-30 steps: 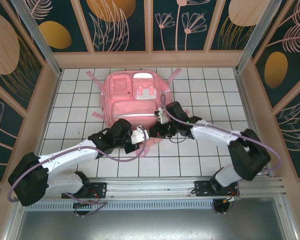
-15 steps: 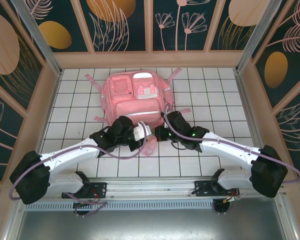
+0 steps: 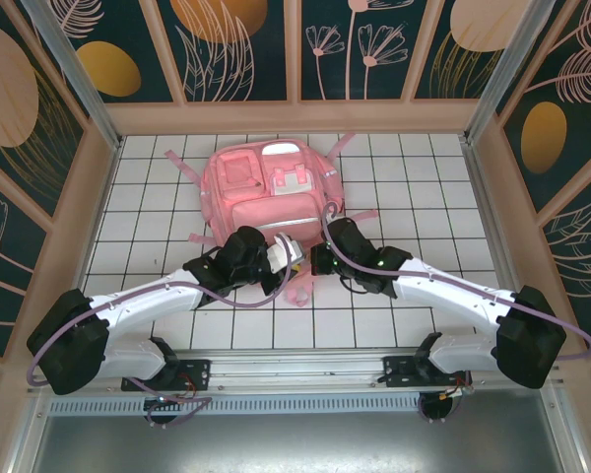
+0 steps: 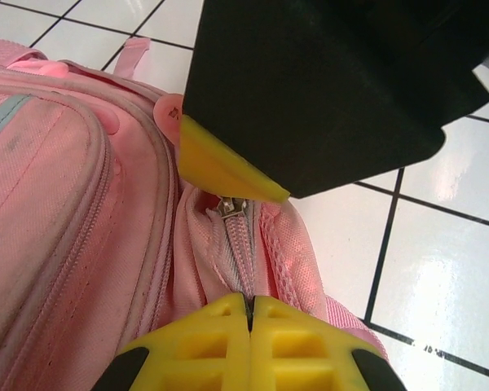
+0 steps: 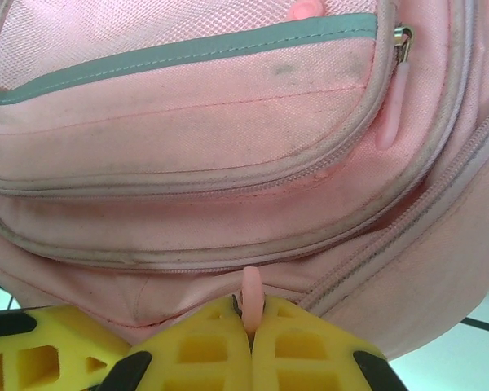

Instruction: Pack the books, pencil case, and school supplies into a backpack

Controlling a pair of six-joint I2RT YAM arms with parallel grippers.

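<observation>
Shifted slightly up and to the right since half a second ago, the left gripper [image 3: 295, 258] is now found just below centre in the top view. Over the full second, the right arm's elbow has been swung out to the lower right and the arm laid flatter.

The backpack [image 3: 271, 187] is laid flat on the white tiled table [image 3: 414, 177] in the upper middle of the top view, front pockets up. Both grippers are brought together at its lower edge, with the right gripper [image 3: 316, 262] just beside the left one. A pink strap [image 3: 300, 292] is seen trailing beneath them.

In the left wrist view, the left gripper [image 4: 251, 314] is seen at the bottom edge with its yellow fingers pressed together. They are closed on the grey zip [image 4: 243, 261], which runs down into the seam between them. One yellow finger [image 4: 216, 159] of the right gripper is seen above the zip, under a black housing.

In the right wrist view, the right gripper [image 5: 250, 326] is clamped on a pink pull [image 5: 250, 293] at bottom centre. The backpack's pocket [image 5: 187, 122], edged by a grey strip [image 5: 187, 50], is spread across the frame above. A second pull [image 5: 389, 114] is seen hanging at the upper right.
</observation>
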